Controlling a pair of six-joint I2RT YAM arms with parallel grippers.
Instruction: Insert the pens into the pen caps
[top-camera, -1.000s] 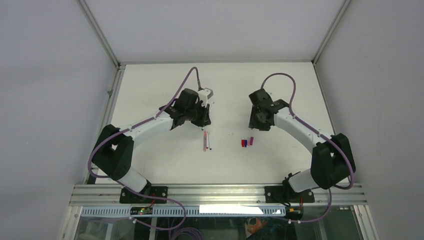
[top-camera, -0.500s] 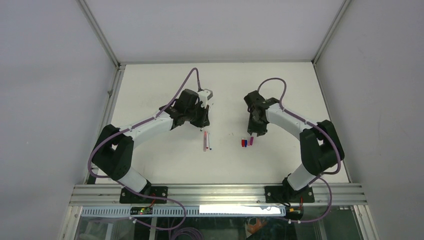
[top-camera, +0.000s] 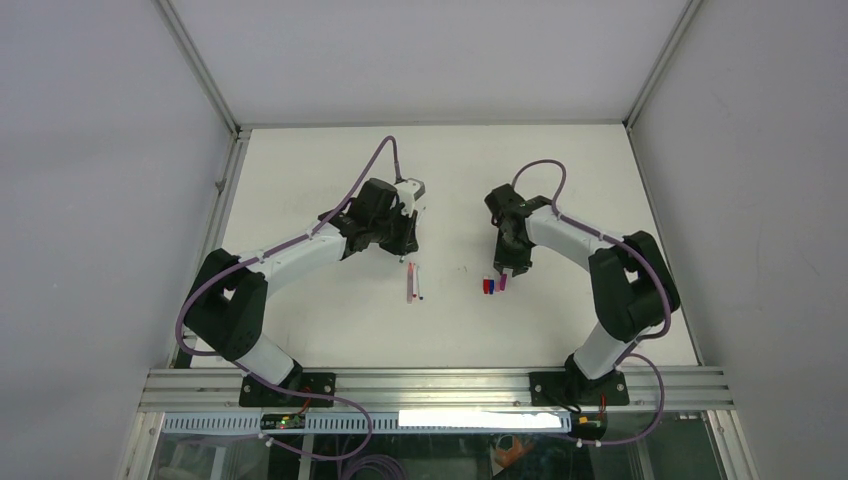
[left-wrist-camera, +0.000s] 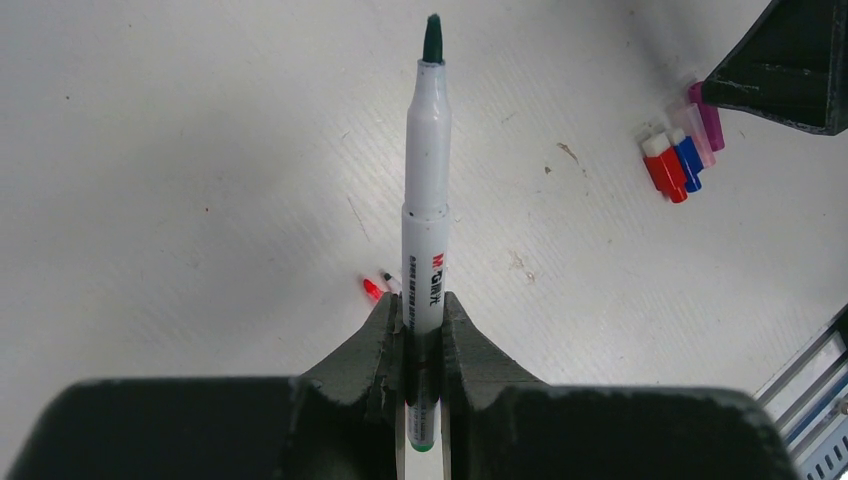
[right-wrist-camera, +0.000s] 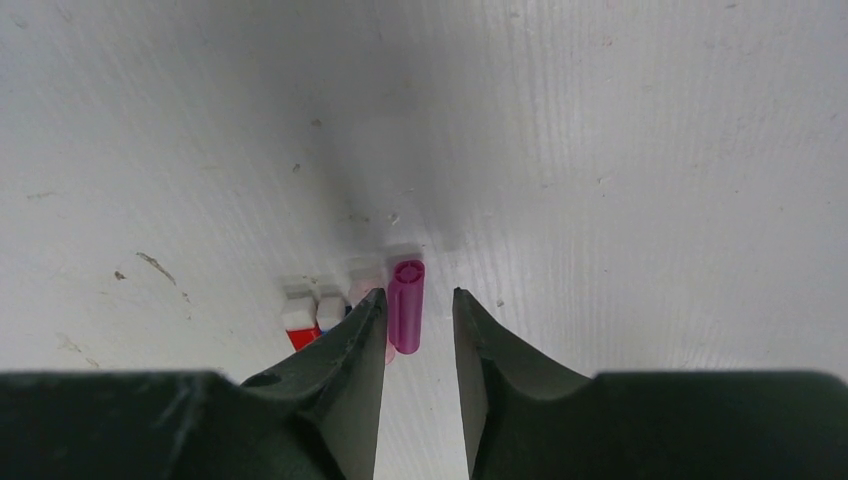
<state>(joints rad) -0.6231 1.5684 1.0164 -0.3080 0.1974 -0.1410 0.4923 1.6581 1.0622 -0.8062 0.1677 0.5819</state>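
- Left gripper (left-wrist-camera: 424, 312): jaws pinched on white marker pen (left-wrist-camera: 427, 190), gripped near rear end. Dark green tip sticks out ahead of fingers.
- 3 more pens (top-camera: 410, 285) lie side by side on table (top-camera: 330, 180), near left gripper, nearer the arm bases in top view.
- Right gripper (right-wrist-camera: 418, 298): low over cap cluster, jaws spread, straddling magenta cap (right-wrist-camera: 406, 318) lying on table. Gap shows on 1 side, so not clamped.
- Red cap (right-wrist-camera: 300, 325) and blue cap (right-wrist-camera: 331, 312) lie just beside it, touching each other.
- Pens and caps sit well apart.
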